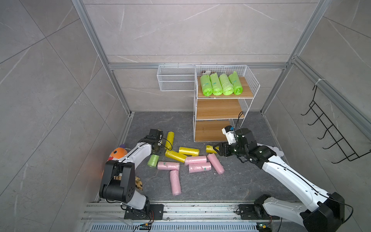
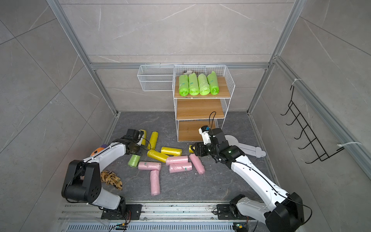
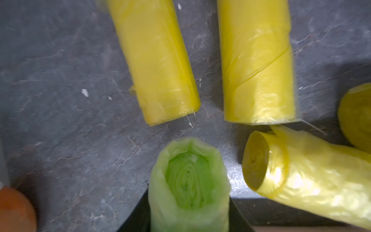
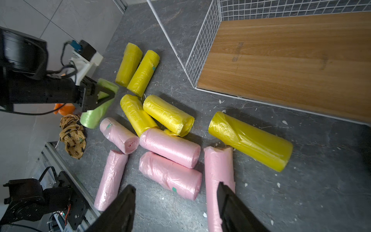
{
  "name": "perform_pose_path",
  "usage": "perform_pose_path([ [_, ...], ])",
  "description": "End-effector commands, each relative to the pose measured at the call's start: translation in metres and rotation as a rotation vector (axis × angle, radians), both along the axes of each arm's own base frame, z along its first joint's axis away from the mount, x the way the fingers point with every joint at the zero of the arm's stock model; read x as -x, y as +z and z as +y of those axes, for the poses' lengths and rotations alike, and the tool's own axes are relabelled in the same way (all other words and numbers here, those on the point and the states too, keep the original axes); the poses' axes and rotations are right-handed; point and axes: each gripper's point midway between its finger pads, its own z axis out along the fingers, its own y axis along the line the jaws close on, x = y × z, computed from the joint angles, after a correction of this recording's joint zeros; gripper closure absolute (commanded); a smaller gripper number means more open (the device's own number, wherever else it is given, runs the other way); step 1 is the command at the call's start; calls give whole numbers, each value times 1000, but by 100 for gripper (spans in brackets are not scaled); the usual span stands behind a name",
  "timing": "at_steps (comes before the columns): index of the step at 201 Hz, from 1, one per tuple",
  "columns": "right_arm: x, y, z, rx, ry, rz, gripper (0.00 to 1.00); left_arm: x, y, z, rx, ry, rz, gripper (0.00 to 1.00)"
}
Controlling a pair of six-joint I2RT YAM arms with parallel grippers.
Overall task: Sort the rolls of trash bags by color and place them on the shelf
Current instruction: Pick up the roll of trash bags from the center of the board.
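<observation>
Gripping green roll [image 3: 188, 176], left gripper [image 4: 108, 92] nearly closed

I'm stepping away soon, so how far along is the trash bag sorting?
Done: four green rolls lie on the shelf, top tier. In hand: the left gripper grips the fifth green roll on the floor; the right gripper hangs open above the pink rolls. Left: five yellow rolls and five pink rolls on the floor; the lower two tiers are bare.
</observation>
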Motion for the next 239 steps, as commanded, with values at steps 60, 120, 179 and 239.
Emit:
perform_pose_path([
  [60, -2, 38, -3, -17, -58, 24, 30, -10, 157, -47, 456, 43, -345, 73],
  [120, -2, 58, 6, -102, -37, -21, 30, -12, 252, -93, 975, 37, -504, 78],
  [179, -2, 117, 33, -306, 27, -90, 30, 1, 329, -94, 1325, 88, -674, 81],
  [239, -3, 195, 61, -531, 81, -265, 23, 5, 384, -117, 1557, 119, -763, 83],
])
